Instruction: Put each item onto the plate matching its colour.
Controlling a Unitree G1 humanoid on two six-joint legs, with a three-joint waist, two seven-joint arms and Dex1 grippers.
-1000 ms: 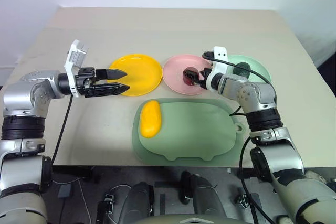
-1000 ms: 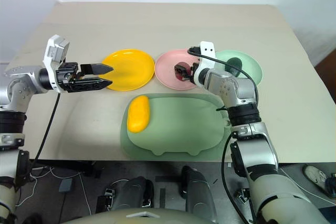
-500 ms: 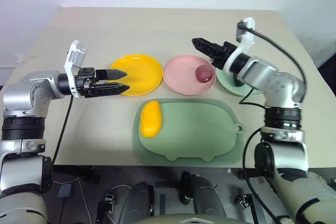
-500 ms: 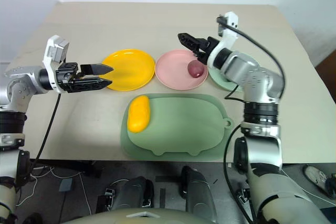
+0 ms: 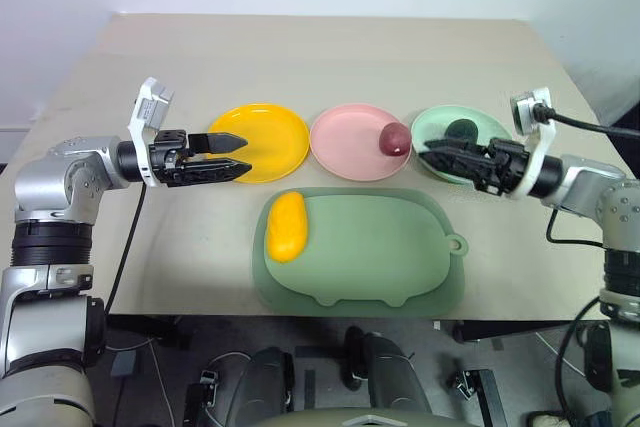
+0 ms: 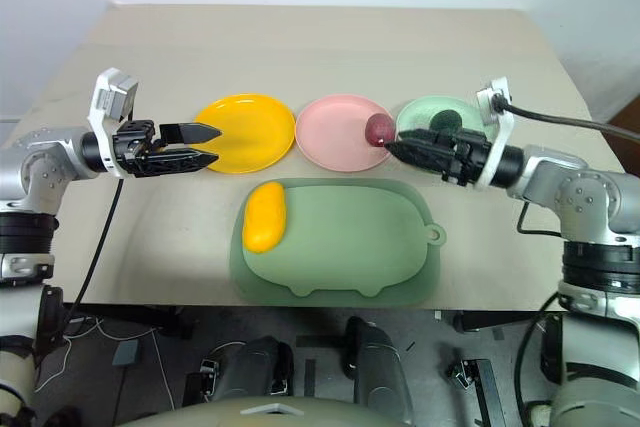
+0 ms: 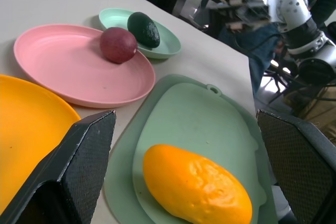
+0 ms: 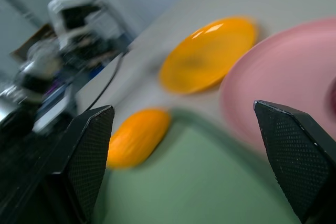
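The head views lay out the whole table [image 5: 330, 57]: three plates in a row, with the sage-green pig-shaped mat [image 5: 355, 247] nearer the robot. The left wrist view shows detail they do not: the avocado [image 7: 144, 29] has a bumpy dark skin and lies in the green plate [image 7: 163, 52], and the round purple-red fruit [image 7: 118, 45] sits at the edge of the pink plate [image 7: 79, 66] on the side nearest the green one. The right wrist view looks the other way across the table, taking in the yellow plate [image 8: 207, 53] and, beyond it, the left gripper's arm, blurred. The yellow plate holds nothing, and the mango [image 5: 286, 226] lies on the mat near its left end, just in front of that plate. So two fruits rest on plates of their own colour, and the mango is not yet on one. The left gripper [image 5: 228, 155] hovers at the left rim of the yellow plate, pointing right, its fingers spread and holding nothing. The right gripper [image 5: 432, 153] hangs over the near rim of the green plate, pointing left toward the purple-red fruit, its fingers also parted and empty, clear of both fruits.
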